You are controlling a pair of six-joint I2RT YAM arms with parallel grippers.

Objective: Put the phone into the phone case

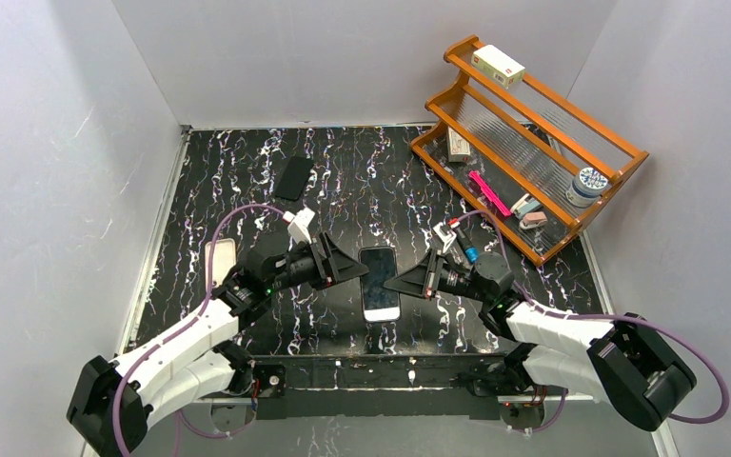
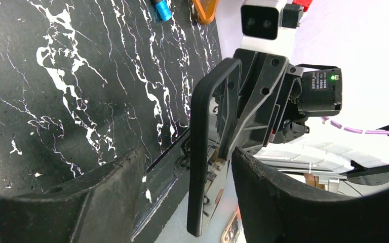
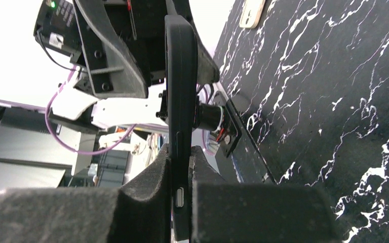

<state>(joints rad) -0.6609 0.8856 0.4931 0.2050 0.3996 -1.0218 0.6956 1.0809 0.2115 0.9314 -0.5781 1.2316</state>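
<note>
Phone (image 1: 381,284): middle of the table (image 1: 362,181), screen up, between both grippers.
Case (image 3: 181,76): dark rim on the phone's edge.
Right gripper (image 1: 405,283): clamped on the phone's right edge.
Left gripper (image 1: 347,269): released, 2 fingers (image 2: 106,202) spread around the left edge.

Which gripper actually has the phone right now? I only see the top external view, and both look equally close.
Observer: The right gripper is shut on the phone, clamping its side edge; its wrist view shows this.
Operator: And the left one?
Observer: The left gripper is open. In its wrist view the fingers stand apart, with a gap on each side of the phone.
</note>
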